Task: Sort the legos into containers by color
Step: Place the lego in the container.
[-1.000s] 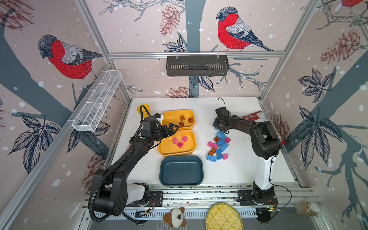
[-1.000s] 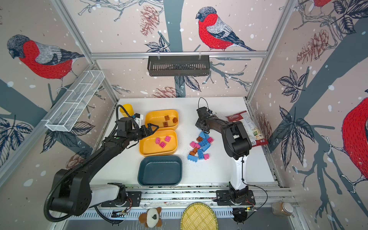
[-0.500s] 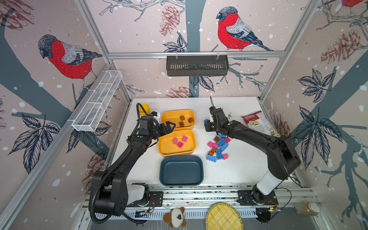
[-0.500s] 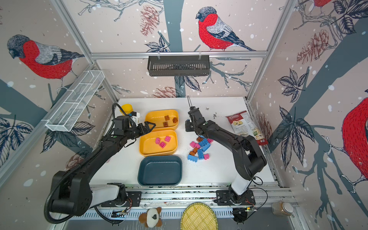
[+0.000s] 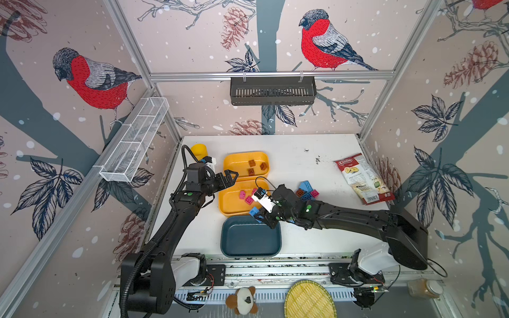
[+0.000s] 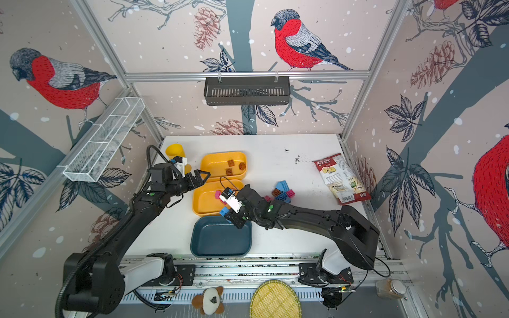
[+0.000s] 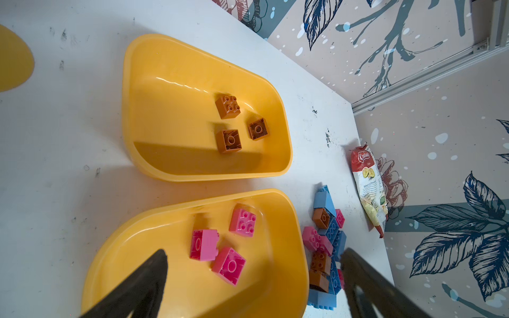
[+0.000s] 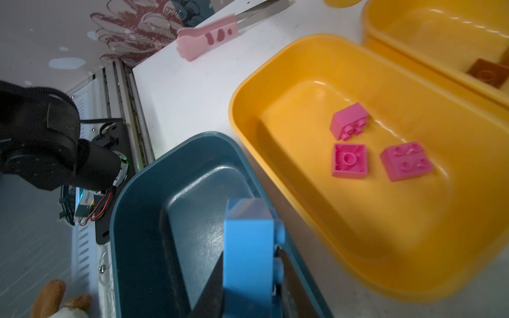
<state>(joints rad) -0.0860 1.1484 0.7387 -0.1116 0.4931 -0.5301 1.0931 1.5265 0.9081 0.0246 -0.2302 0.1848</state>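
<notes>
1. Right gripper, fingers clamped on a light-blue studded plastic brick, hangs at the dark teal plastic tray's far rim; clearance there is unclear.
2. Left gripper, fingers wide apart, empty, hovers over the near yellow-orange plastic tray's edge.
3. Mixed loose bricks lie on open white table.

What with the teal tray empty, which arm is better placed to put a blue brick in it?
Right. Right fingers hold a blue brick at the teal tray; left fingers stand open, empty, near the pink-brick tray.
</notes>
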